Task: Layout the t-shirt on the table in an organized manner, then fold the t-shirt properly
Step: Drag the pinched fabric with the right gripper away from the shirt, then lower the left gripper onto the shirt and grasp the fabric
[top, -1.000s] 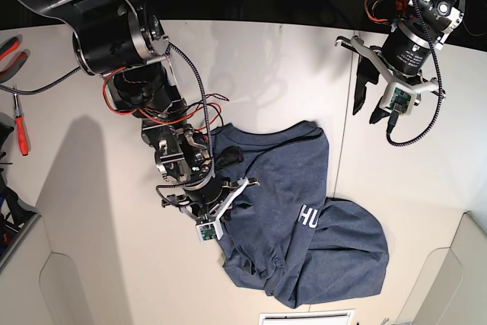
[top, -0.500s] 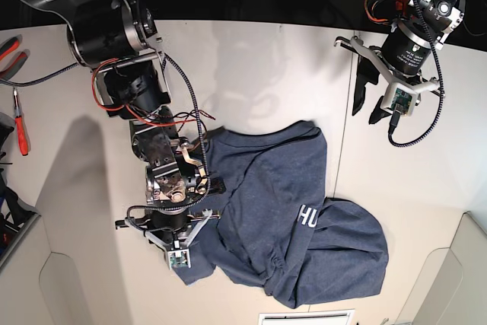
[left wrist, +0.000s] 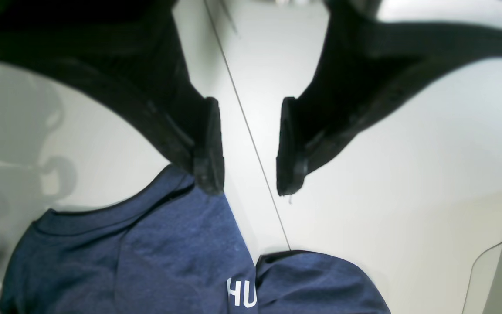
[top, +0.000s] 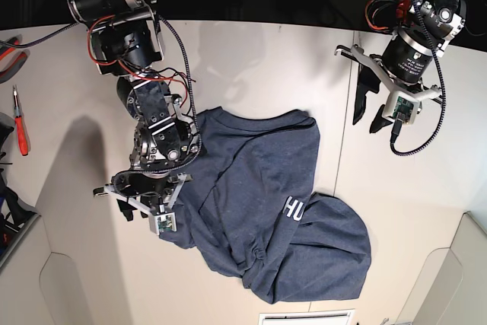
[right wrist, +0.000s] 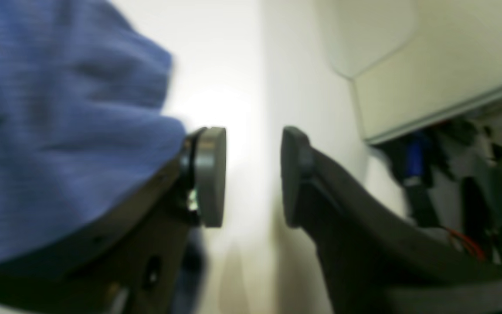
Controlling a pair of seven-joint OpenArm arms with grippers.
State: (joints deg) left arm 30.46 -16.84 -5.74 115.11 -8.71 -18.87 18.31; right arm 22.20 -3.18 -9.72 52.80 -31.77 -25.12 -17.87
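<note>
The navy-blue t-shirt [top: 259,188] lies crumpled on the white table [top: 266,66], with white letters "HU" showing near its middle. My right gripper [top: 137,209] sits at the shirt's left edge. In the right wrist view its jaws [right wrist: 253,174] stand open with only bright table between the pads, and shirt fabric [right wrist: 59,109] lies against the outer side of the left finger. My left gripper [top: 367,118] hovers open above the bare table to the right of the shirt. In the left wrist view it [left wrist: 249,187] straddles the seam, with the t-shirt [left wrist: 146,261] lower in that view.
A thin dark seam [top: 342,135] runs across the table right of the shirt. Red-handled tools [top: 19,123] lie at the far left edge. Raised off-white panels sit at the front left corner [top: 46,287] and the front right corner [top: 464,264]. A white label [top: 304,316] lies at the front edge.
My right gripper dragged the shirt's left part leftward, then opened and let the fabric go. The whole shirt has shifted left. The left arm has barely moved.
</note>
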